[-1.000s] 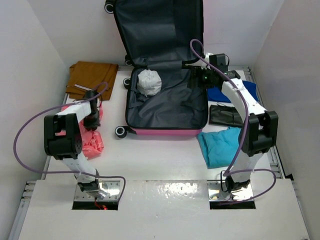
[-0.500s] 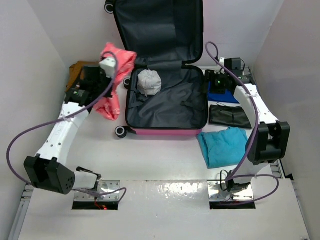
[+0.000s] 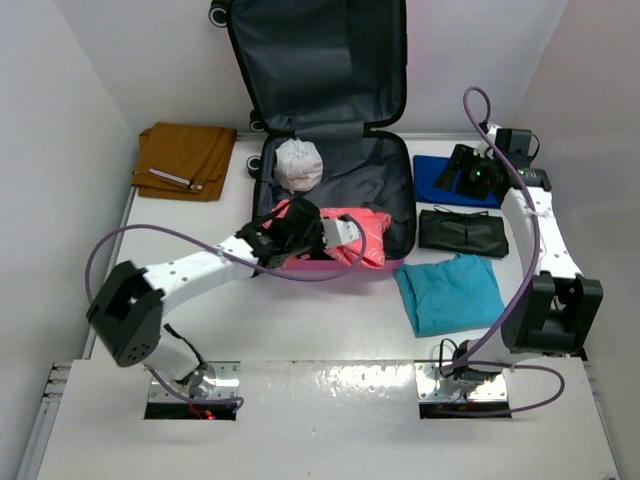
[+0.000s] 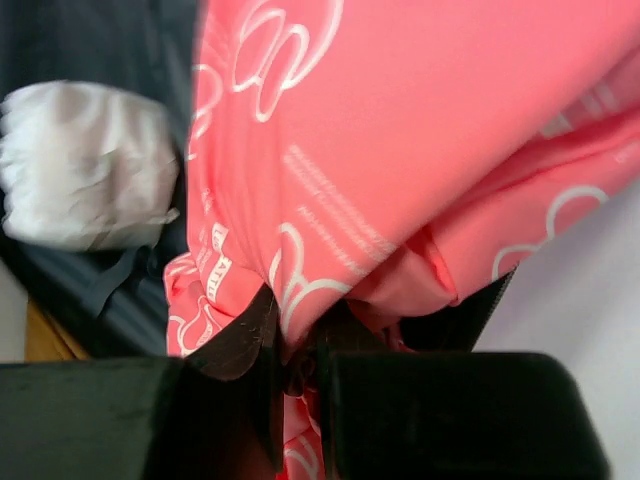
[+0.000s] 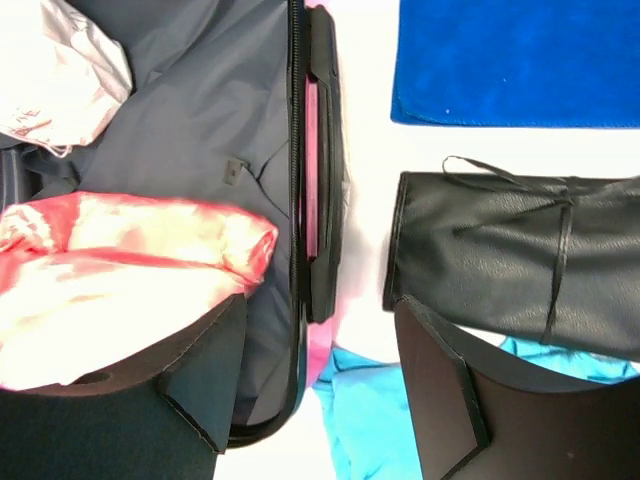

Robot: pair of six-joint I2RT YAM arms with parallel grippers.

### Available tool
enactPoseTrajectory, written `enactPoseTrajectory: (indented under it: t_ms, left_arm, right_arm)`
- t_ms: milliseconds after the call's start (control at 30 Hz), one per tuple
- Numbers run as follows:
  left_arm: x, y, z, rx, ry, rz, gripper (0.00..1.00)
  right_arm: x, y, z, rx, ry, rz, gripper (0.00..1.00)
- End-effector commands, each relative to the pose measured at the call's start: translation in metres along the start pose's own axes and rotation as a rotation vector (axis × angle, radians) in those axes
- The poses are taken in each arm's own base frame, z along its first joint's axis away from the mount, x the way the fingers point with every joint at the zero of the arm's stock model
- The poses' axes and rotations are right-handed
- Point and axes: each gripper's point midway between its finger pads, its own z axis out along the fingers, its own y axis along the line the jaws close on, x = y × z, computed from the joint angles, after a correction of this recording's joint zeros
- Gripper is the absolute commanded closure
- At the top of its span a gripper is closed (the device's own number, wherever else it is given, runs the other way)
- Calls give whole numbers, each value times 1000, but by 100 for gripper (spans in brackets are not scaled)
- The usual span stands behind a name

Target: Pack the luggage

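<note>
The pink luggage (image 3: 375, 200) lies open at the table's back middle, its lid upright and its dark grey lining showing. A white bundle (image 3: 297, 165) sits inside at the back left. My left gripper (image 3: 300, 232) is shut on a coral-pink printed cloth (image 3: 350, 235) and holds it over the suitcase's front part; the cloth fills the left wrist view (image 4: 400, 150). My right gripper (image 3: 462, 172) is open and empty, above the blue cloth (image 3: 440, 180) right of the suitcase. Its view shows the suitcase edge (image 5: 318, 220) and the pink cloth (image 5: 130, 260).
A brown folded cloth (image 3: 185, 158) lies at the back left. A black pouch (image 3: 462, 232) and a teal cloth (image 3: 450, 290) lie right of the suitcase, in front of the blue one. White walls close the sides and back.
My left arm has swung right from the suitcase's left side, carrying the pink cloth over the open suitcase. My right arm has drawn back to the right, over the blue cloth.
</note>
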Motion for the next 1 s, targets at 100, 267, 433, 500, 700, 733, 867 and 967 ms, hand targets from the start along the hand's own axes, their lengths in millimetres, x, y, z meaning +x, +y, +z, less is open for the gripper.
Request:
enactPoseTrajectory:
  t_ms: [100, 267, 433, 500, 700, 733, 867, 967]
  left_arm:
    - [-8, 14, 36, -43, -47, 174, 100]
    - [14, 15, 62, -73, 51, 137, 100]
    - [33, 11, 89, -32, 144, -8, 100]
    - [39, 5, 90, -5, 181, -29, 94]
    - [-10, 38, 42, 57, -32, -191, 49]
    - [-29, 50, 29, 35, -88, -223, 47]
    - [-76, 100, -37, -109, -226, -336, 26]
    - [-73, 141, -79, -254, -250, -456, 19]
  right_arm:
    - [-6, -1, -24, -9, -66, -11, 39]
    - [-1, -4, -26, -5, -63, -11, 39]
    - [-1, 0, -25, -30, -55, -9, 38]
    - [-3, 2, -24, -39, -56, -14, 35]
    - [-3, 24, -22, -140, -26, -49, 28]
    - [-3, 26, -21, -151, -25, -54, 27]
    - [2, 46, -20, -213, -8, -83, 26]
    - [7, 52, -17, -225, 8, -95, 26]
